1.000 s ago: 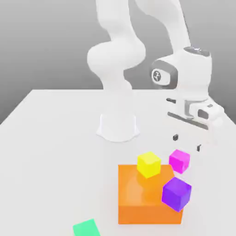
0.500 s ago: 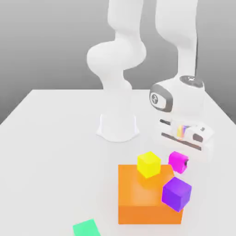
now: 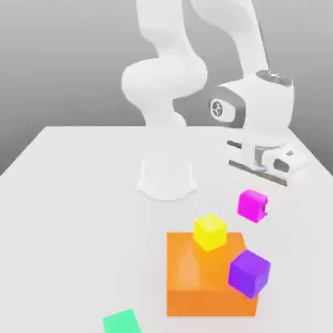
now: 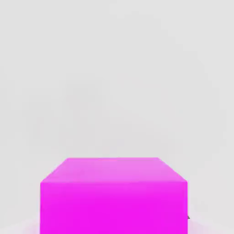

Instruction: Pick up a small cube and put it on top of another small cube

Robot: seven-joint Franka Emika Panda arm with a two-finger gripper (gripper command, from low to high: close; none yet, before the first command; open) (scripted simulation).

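Your pincer (image 3: pixel 253 203) gripping the magenta cube (image 3: pixel 252 205), raised off the bench (image 3: pixel 84 227), yellow cube (image 3: pixel 210 232) at its seven o'clock

Orange block (image 3: pixel 207 273) smooth, slightly glossy; yellow cube (image 3: pixel 210 232) smooth, plastic-looking.

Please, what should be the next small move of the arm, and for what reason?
I would carry the magenta cube sideways at this height, probably toward the yellow cube. The gripper appears closed on it and it hangs above the table, while the yellow cube's top is uncovered. Which cube is the target, I cannot tell for sure.
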